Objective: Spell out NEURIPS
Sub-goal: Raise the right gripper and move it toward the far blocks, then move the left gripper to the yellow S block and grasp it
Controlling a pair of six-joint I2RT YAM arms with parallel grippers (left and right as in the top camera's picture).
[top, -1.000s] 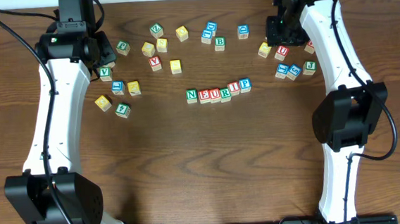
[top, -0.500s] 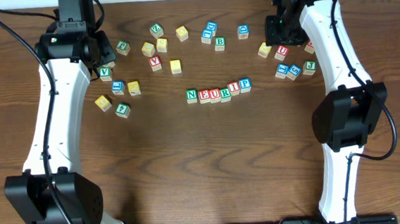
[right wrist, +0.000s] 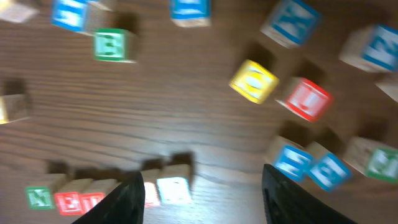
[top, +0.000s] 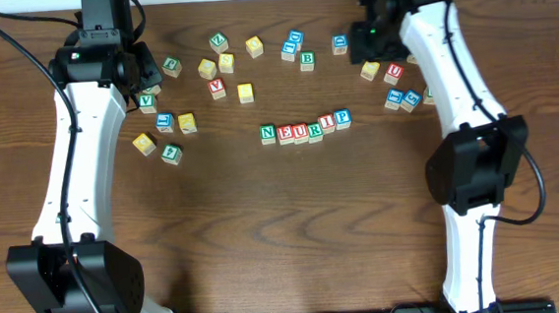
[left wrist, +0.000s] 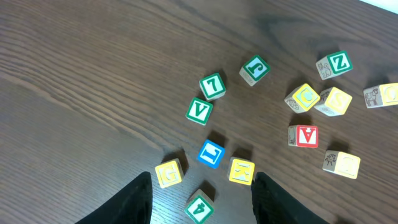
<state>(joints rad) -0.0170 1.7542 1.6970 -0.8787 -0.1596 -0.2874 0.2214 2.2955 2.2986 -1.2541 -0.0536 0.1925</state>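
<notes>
— Where does the word stand?
— The row (top: 305,128) sits mid-counter (top: 284,225): N, E, U, R, I, P, touching or nearly so. Its long axis runs left to right and rises slightly toward the far edge at the P (top: 342,120). I judge the S is missing.
— Which end is open?
— The right end, past P. My right tool (top: 365,34) hangs by the far edge, right of centre, and the row lies nearward and to its left. That makes my right tool the nearer one.
— Holding anything?
— No. The right wrist view is blurred, but its jaws stand partly apart with nothing between them. My left tool (left wrist: 202,202) is likewise half spread and empty, over the loose cubes (left wrist: 211,154) toward the far left corner.
— And the S?
— I can't read one. A yellow cube (top: 370,69) lies just nearward of my right tool. Whether it's the S, I can't tell.
</notes>
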